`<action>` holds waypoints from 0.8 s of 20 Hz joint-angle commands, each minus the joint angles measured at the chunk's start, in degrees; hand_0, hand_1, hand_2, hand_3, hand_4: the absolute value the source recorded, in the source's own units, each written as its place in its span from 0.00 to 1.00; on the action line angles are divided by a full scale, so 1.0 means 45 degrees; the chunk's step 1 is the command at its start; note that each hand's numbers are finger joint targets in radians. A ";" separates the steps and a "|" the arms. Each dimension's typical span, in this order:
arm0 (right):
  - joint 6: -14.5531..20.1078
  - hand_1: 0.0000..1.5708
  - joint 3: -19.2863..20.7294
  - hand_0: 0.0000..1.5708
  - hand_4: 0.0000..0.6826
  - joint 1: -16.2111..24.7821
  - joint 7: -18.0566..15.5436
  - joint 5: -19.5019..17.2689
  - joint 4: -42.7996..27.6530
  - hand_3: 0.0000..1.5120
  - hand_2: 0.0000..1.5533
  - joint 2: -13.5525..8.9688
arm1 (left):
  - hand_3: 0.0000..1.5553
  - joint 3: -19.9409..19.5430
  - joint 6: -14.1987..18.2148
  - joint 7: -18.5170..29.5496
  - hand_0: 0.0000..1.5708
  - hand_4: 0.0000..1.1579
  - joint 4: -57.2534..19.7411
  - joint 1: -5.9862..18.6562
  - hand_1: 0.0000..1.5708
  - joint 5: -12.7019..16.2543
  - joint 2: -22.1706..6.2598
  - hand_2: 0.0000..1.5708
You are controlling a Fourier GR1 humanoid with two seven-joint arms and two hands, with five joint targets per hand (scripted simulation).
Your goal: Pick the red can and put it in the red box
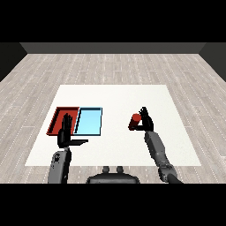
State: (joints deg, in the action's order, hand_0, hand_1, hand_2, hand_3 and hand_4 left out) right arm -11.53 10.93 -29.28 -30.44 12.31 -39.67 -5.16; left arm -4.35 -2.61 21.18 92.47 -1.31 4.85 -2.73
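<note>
While both grey forearms rise from the lower corners of the head view, the left hand (66,132) stands nearest, its fingers straight and pointing upward with the thumb stuck out sideways to the right; it holds nothing. This hand overlaps the near edge of the red tray (57,115) as seen from the head, though whether it touches the tray cannot be told. Further along on the other side, the right hand (145,121) is open beside the red can (135,120), which is upright between its thumb and fingers on the hand's left side. Whether the can is lifted off the white table (114,145) or resting on it cannot be told. The can is well apart from both trays, out on the right half of the table. Just beside the red tray, touching it on its right, lies the light blue tray (89,121). Beyond the table stretches a pale wooden floor (114,66).
</note>
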 commanded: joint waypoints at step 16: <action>0.0186 0.00 -0.0085 0.00 0.00 -0.1023 -0.1079 -0.0107 0.2107 0.00 0.00 0.0258 | 0.00 -0.0151 0.0127 -0.0685 0.00 0.00 0.0371 0.0478 0.00 0.0176 -0.0127 0.00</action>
State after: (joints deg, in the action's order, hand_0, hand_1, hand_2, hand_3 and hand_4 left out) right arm -11.66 11.01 -33.69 -34.36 12.15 -31.06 -5.20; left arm -4.54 -2.07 20.20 92.83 0.06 4.93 -2.73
